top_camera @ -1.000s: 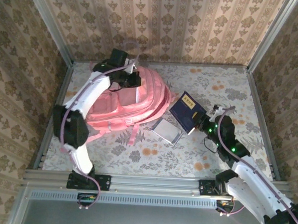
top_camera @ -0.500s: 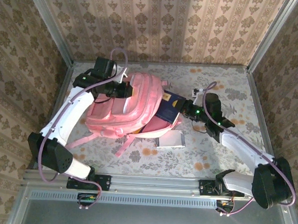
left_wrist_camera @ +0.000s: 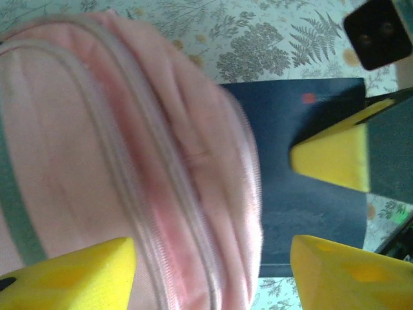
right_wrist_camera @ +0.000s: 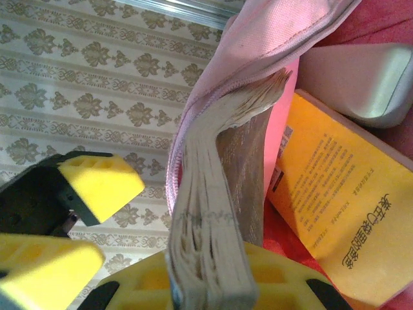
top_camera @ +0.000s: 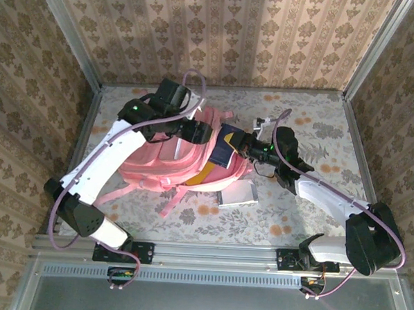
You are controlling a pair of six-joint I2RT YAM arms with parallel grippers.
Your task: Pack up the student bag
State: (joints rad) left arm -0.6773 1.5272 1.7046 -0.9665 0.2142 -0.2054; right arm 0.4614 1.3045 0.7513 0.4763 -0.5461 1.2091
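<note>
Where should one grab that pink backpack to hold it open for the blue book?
Pinch the zippered rim of the student bag at its mouth, beside the blue book, coming from above. The bag lies flat, so that thin fabric edge is likely the one part a pinch can hold; the open left gripper hangs there.

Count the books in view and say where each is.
2. A navy-covered book is clamped in the right gripper, half inside the large pink fabric backpack; a yellow-covered book lies inside it. Others may be hidden inside. The flat grey slab beside the backpack is unclear.
</note>
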